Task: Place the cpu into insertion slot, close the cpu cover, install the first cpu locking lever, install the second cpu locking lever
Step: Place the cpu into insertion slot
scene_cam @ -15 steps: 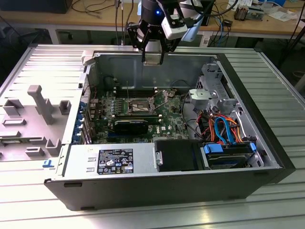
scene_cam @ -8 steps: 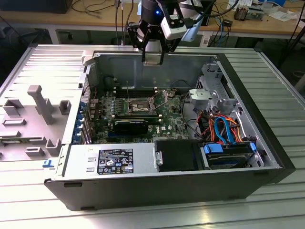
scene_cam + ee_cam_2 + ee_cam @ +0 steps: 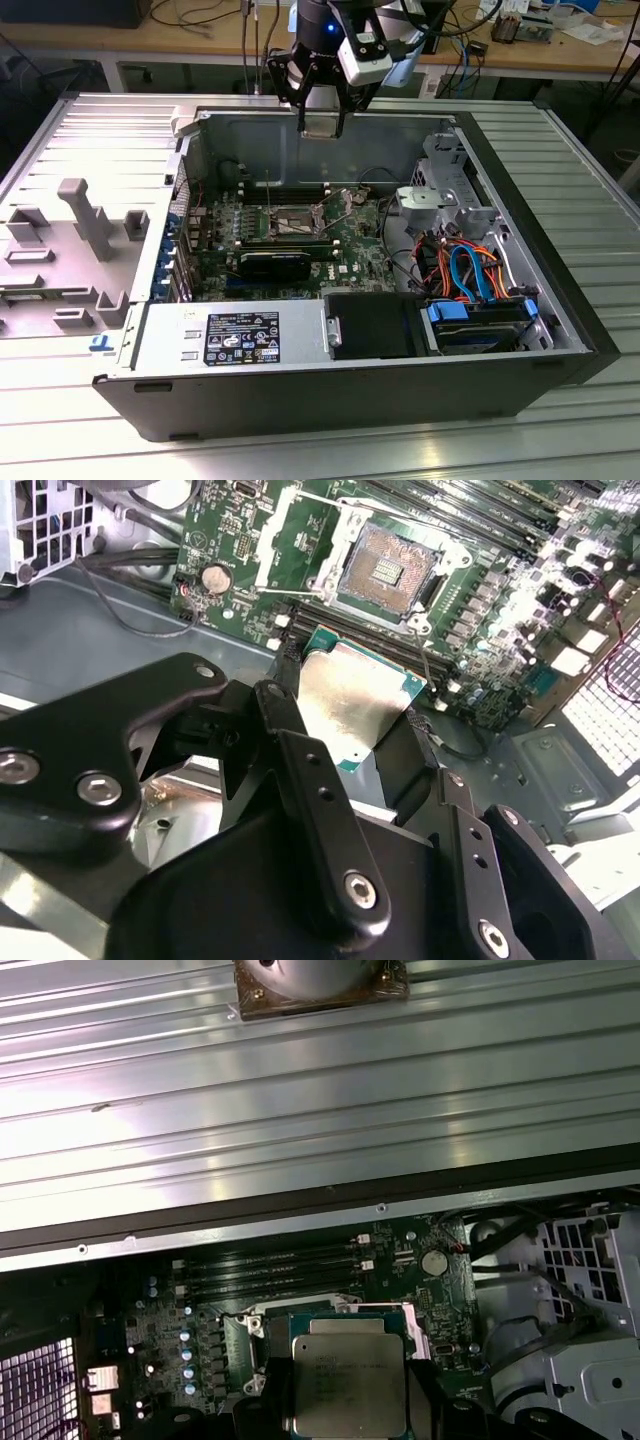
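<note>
My gripper (image 3: 320,122) hangs over the open computer case, above its back wall, shut on the cpu (image 3: 318,129). In both wrist views the cpu (image 3: 355,698) (image 3: 348,1385) sits flat between the black fingers (image 3: 300,760), its dull silver top showing. The insertion slot (image 3: 388,572) (image 3: 287,222) lies bare on the green board, below and ahead of the chip. The cpu cover (image 3: 300,542), a thin silvery frame, stands swung open beside the slot. A thin wire lever (image 3: 428,670) juts out near the slot's rim.
Long black memory slots (image 3: 480,525) run beside the slot. A drive cage (image 3: 440,195) and coloured cables (image 3: 470,270) fill the case on the exterior view's right. A grey fixture plate (image 3: 70,240) lies on the ribbed table (image 3: 580,180) at the exterior view's left.
</note>
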{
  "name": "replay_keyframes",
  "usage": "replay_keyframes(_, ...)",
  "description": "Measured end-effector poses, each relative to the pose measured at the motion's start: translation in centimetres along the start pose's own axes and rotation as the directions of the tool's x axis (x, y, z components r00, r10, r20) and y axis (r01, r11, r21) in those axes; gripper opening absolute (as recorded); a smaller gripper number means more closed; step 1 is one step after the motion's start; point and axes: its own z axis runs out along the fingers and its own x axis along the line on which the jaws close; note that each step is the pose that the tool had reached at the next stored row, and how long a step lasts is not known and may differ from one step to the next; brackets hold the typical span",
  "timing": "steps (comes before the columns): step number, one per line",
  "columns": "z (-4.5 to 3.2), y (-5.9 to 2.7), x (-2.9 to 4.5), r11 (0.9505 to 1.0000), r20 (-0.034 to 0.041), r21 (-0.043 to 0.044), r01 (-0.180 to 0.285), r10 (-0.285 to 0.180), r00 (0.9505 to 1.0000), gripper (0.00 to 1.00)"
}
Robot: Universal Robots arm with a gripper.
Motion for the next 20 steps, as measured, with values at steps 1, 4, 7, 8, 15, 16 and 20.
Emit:
replay_keyframes(1, -0.01, -0.12, -0.02, 1.0, 0.0, -0.0001, 0.0, 0.0, 1.0, 0.54)
replay_keyframes(4, 0.02, -0.27, -0.03, 1.0, 0.0005, -0.0003, -0.006, 0.006, 1.0, 0.54)
replay_keyframes(7, 0.05, -0.3, -0.04, 0.9996, 0.0022, -0.0003, -0.028, 0.028, 0.9996, 0.54)
replay_keyframes(8, 0.07, -0.3, -0.05, 0.9993, 0.0028, -0.0005, -0.037, 0.037, 0.9993, 0.54)
replay_keyframes(15, 0.23, -0.31, -0.05, 0.9929, 0.0092, -0.0028, -0.119, 0.119, 0.9929, 0.54)
replay_keyframes(16, 0.24, -0.31, -0.05, 0.9917, 0.01, -0.003, -0.128, 0.128, 0.9917, 0.54)
replay_keyframes(20, 0.29, -0.32, -0.05, 0.986, 0.0129, -0.0042, -0.167, 0.167, 0.9859, 0.54)
